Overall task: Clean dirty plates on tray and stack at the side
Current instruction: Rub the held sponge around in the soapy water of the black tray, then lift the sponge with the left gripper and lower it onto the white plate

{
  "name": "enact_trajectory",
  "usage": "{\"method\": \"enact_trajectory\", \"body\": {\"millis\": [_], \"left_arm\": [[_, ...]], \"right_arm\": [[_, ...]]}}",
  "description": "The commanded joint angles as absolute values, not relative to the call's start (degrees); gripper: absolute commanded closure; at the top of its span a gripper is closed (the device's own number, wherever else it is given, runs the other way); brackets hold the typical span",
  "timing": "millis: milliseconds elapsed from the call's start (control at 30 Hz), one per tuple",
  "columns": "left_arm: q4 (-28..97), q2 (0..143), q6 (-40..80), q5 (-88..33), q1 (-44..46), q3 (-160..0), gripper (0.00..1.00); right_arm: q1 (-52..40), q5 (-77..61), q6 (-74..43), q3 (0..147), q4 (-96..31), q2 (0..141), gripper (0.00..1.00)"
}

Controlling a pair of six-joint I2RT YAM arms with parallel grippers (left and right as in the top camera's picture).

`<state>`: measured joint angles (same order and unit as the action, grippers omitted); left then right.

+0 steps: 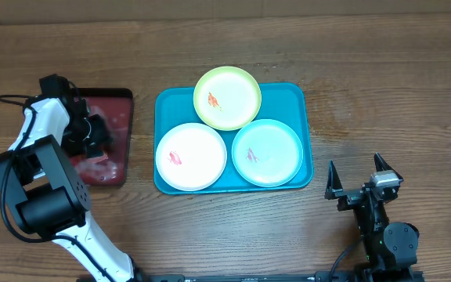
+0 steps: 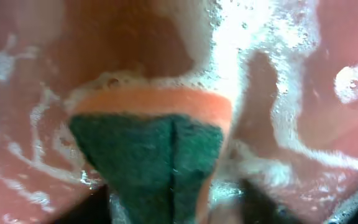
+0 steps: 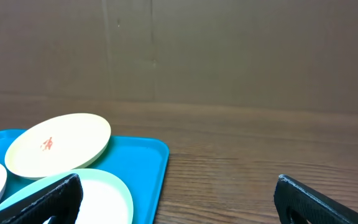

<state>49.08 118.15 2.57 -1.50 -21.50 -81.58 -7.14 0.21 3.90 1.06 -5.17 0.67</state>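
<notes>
My left gripper is down in the dark red tray, closing on an orange-and-green sponge amid soapy foam. My right gripper hangs with fingers wide apart just right of the teal tray. All three plates are on that tray, each with a red smear: white plate near-left, mint plate near-right, and yellow-green plate tilted over the far rim.

a dark wood-grain table meets a plain brown wall.
</notes>
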Motion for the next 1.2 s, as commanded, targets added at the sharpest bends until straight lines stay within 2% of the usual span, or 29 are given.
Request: {"method": "enact_trajectory", "body": {"millis": [0,33,267,500,600,733,900,1167], "left_arm": [[48.73,118.76,1.87,-1.13,-21.74,-81.56,0.93],[48.71,118.74,1.85,-0.34,-21.74,-81.71,0.96],[55.66,117.58,1.93,1.06,-21.71,-89.78,0.96],[71.88,116.31,1.91,-15.27,-21.67,-112.18,0.96],[72.4,116.36,1.87,-13.63,-21.56,-112.55,0.96],[70.11,116.57,1.87,-9.67,-21.19,-104.31,0.96],[67.83,116.57,1.96,-11.7,-21.21,-96.29,0.96],[81.32,113.71,4.27,-16.03,-21.32,-118.19,0.96]], "right_arm": [[-7.01,-0.05,4.14,0.47,-4.82,0.16,0.0],[-7.01,-0.03,4.14,0.47,-4.82,0.16,0.0],[-7.01,-0.03,4.14,0.47,-4.82,0.16,0.0],[-7.01,-0.03,4.14,0.47,-4.82,0.16,0.0],[-7.01,-0.03,4.14,0.47,-4.82,0.16,0.0],[-7.01,-0.03,4.14,0.47,-4.82,0.16,0.0],[-7.01,-0.03,4.14,0.47,-4.82,0.16,0.0],[-7.01,-0.03,4.14,0.47,-4.82,0.16,0.0]]}}
